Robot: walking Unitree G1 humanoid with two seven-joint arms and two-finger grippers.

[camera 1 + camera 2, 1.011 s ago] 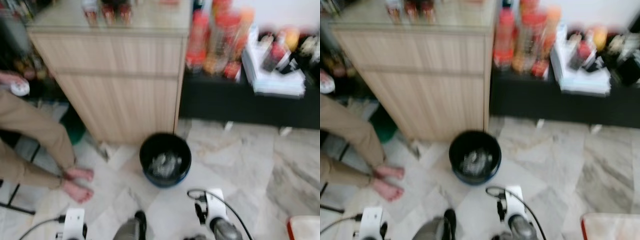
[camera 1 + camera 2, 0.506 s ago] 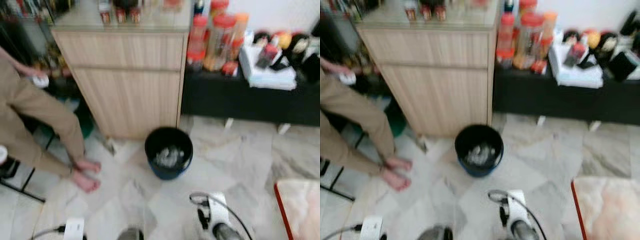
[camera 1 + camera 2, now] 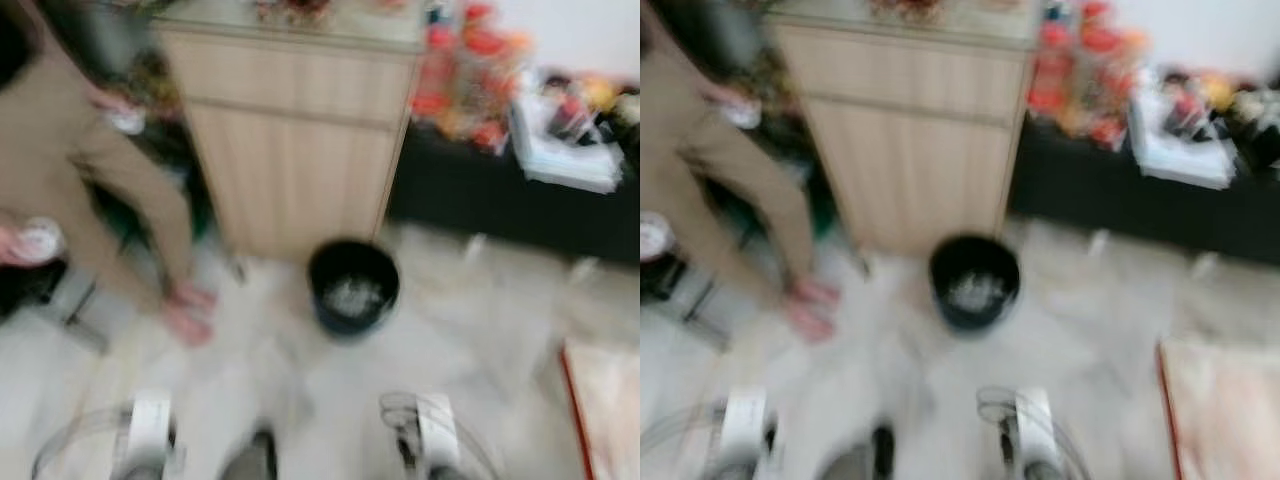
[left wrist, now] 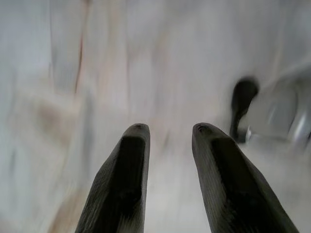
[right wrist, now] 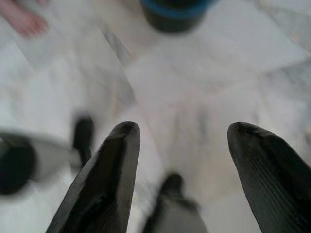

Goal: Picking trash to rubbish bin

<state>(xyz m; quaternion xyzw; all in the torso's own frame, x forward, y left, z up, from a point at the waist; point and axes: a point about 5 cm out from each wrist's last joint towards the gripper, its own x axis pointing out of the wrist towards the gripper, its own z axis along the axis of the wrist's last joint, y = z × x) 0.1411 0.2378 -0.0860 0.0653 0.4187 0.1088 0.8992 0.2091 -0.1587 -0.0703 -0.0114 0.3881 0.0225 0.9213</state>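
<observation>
Rubbish bin (image 3: 353,287): round, black, blue band near the base; on the floor at centre, just in front of the cabinet's right corner; pale crumpled trash (image 3: 353,296) inside, blurred.
Floor (image 3: 500,330): pale marble-look tiles with grey veining, smeared by motion blur.
Cabinet (image 3: 300,140): light wood-grain, boxy, far centre; small jars on its glossy top, too blurred to identify.
Low surface (image 3: 500,195): dark, long, far right; crowded with red and orange containers (image 3: 462,70) and a stack of white papers (image 3: 565,150).
Person (image 3: 90,180): far left, tan trousers, bare feet (image 3: 190,312) on the tiles left of the bin; hand (image 3: 30,240) holding a small white object.
Red-edged item (image 3: 600,410): flat, pale, at the near right edge; nature unclear.
Left end effector (image 4: 167,141): in the left wrist view, two long black ribbed fingers (image 4: 121,184) parted by a narrow gap, grasping nothing, over bare tile.
Right end effector (image 5: 187,133): in the right wrist view, black ribbed fingers (image 5: 262,170) spread wide, released and empty, above tile with the bin's base at the far edge.
Arms: white wrist housings with looping cables low in the head views, left (image 3: 150,430) and right (image 3: 435,430), both near, short of the bin.
</observation>
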